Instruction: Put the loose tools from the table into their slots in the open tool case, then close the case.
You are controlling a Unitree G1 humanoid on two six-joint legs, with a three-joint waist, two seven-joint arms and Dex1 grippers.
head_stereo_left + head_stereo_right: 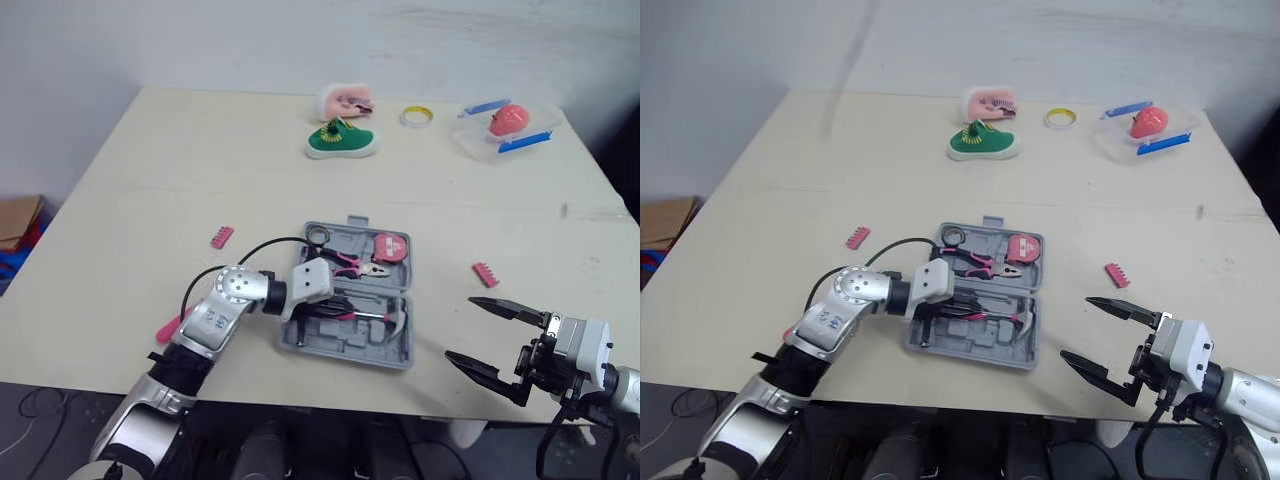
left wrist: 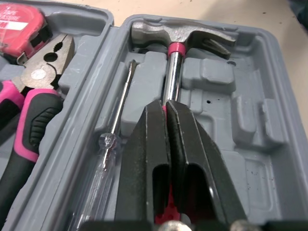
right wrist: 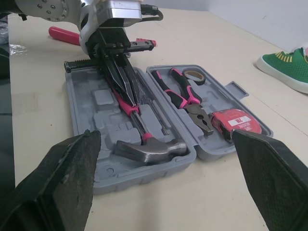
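The left gripper [image 2: 167, 108] pinches the handle of the hammer [image 2: 180, 33] lying in the case [image 1: 395, 352], while the right gripper [image 1: 460, 328] hangs beside the case with jaws spread wide.

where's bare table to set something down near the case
Widest bare patch: the band between the green shoe and the grey plastic tool case. Also bare: left of the left-hand pink bit strip. Crowded: far edge around the shoe, near edge around the case.
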